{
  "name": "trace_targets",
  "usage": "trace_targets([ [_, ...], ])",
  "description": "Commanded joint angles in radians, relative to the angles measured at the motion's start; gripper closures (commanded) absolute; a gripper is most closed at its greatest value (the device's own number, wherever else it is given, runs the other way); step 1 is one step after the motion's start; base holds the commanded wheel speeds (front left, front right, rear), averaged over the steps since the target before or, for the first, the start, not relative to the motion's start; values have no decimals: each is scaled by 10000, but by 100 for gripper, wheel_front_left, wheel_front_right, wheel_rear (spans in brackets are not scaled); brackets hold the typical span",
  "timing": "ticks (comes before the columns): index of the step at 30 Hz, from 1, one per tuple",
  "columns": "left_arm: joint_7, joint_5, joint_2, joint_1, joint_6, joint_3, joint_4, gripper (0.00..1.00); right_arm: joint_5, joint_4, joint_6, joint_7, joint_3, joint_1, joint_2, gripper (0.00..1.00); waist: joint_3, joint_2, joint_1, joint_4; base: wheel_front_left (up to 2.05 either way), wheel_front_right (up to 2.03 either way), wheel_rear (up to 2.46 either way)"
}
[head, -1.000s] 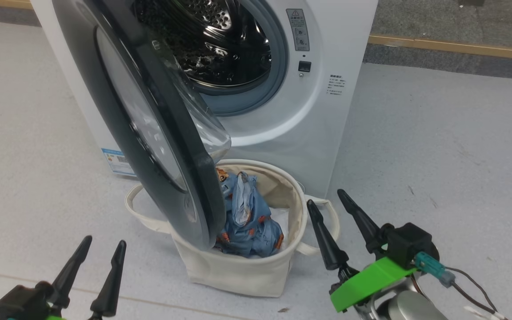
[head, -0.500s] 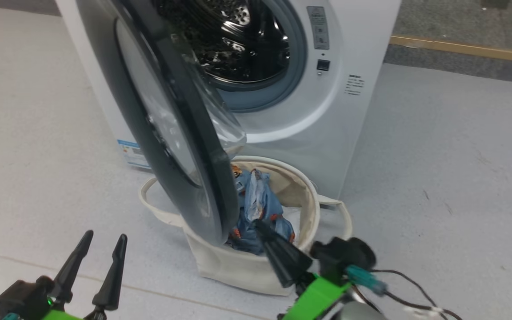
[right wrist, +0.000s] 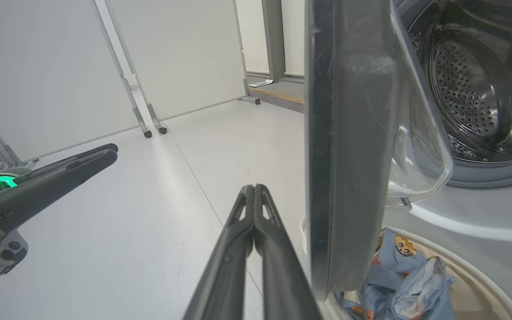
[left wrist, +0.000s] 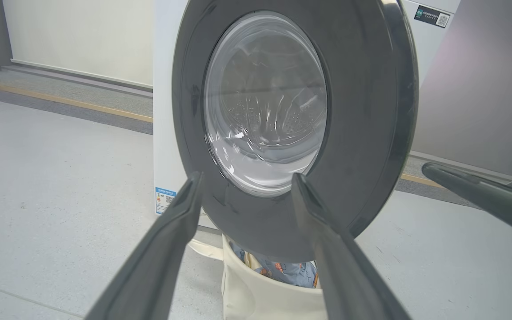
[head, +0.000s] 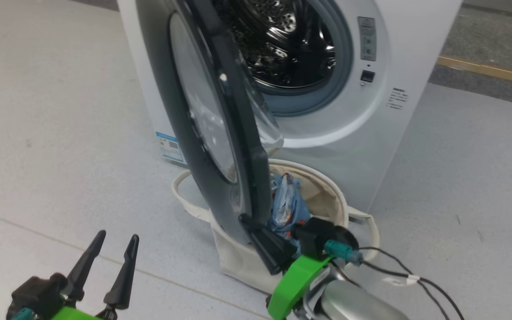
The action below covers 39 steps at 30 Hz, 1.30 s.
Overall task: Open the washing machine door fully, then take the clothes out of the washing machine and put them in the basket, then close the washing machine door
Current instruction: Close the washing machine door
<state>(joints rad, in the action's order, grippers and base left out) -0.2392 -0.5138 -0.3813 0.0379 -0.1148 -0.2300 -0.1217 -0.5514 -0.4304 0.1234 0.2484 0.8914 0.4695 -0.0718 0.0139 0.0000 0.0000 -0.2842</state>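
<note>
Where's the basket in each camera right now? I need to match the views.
Head view: basket lower centre, under the washing machine door.
Left wrist view: basket bottom centre, below the door.
Right wrist view: basket bottom right corner, beside the door's edge.
Shared landmark: the door's black rim.

The left gripper (left wrist: 247, 176) has its fingers spread wide, framing the lower glass of the door (left wrist: 362, 133). The white machine (left wrist: 162, 89) shows behind the door at 9 o'clock. At 6 o'clock the basket (left wrist: 260, 302) sits under the door's rim, with clothes (left wrist: 287, 271) showing inside. The right gripper (left wrist: 429, 170) pokes in at 3 o'clock.
</note>
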Motion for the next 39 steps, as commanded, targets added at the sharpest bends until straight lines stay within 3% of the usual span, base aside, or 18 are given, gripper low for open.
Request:
trace_targets([
  [1, -23, -113, -157, 666, -27, 371, 266, 0, -42, 213, 73, 129, -182, 385, 213, 100, -18, 0, 0, -145, 0, 0, 0],
  [14, 32, -252, -80, 880, -45, 146, 220, 0, -179, -636, 73, 132, -1215, 740, 215, 100, -364, 0, 0, -279, 0, 0, 0],
  [22, -25, -272, 17, 960, -49, 57, 112, 0, -670, -240, 73, 133, 62, 772, 215, 100, -491, 0, 0, -354, 0, 0, 0],
  [27, -70, -308, 57, 936, -45, 77, 29, 0, -814, -142, 73, 133, 280, 944, 215, 100, -466, 0, 0, -438, 0, 0, 0],
  [39, -88, -355, 8, 942, -41, 25, 5, 0, -793, -1400, 73, 133, -1260, 1407, 215, 100, -437, 0, 0, -720, 0, 0, 0],
])
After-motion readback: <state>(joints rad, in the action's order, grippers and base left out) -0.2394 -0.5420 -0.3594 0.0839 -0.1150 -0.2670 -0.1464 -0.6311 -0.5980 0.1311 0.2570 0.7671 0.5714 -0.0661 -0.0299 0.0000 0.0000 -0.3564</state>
